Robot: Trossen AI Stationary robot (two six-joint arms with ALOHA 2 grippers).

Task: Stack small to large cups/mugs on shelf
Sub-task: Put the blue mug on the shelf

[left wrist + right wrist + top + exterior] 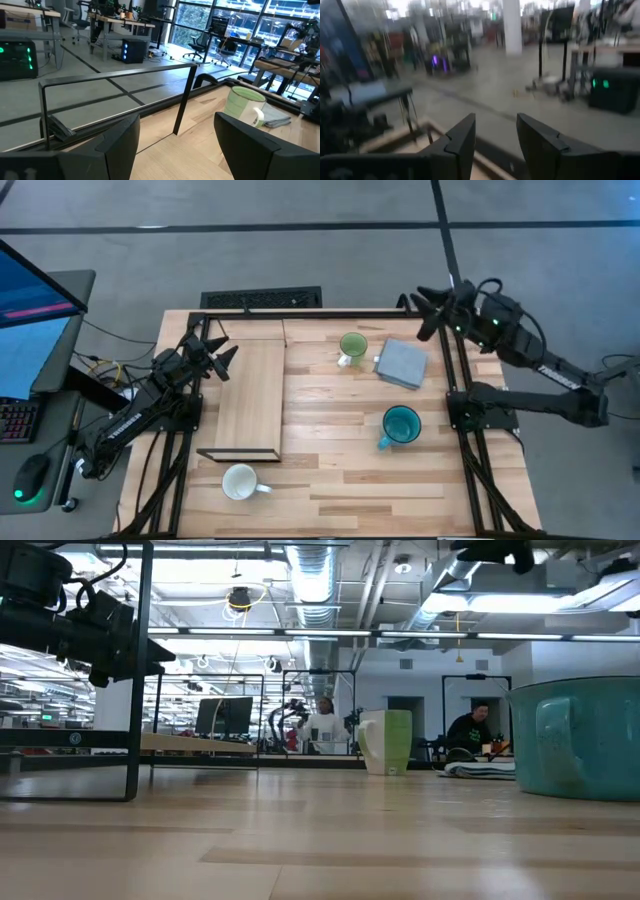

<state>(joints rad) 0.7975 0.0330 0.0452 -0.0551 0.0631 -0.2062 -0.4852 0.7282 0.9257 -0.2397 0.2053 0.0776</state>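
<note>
Three mugs stand upright on their bases on the slatted table: a light green mug (352, 347) at the far middle, also in the low view (387, 742) and the left wrist view (243, 105); a large teal mug (400, 426) toward the right (580, 738); a white mug (241, 482) near the front edge. The shelf (248, 398), a light-wood board with a thin black frame, lies left of centre. My left gripper (222, 358) hovers open over the shelf's far left corner (175, 145). My right gripper (430, 310) is open above the table's far right corner (495, 140).
A flat grey square pad (402, 365) lies beside the green mug, toward the right. Black frame rails (462, 395) run along the table's left and right sides. A monitor and keyboard sit off the table's left. People sit in the room beyond the far edge (470, 735).
</note>
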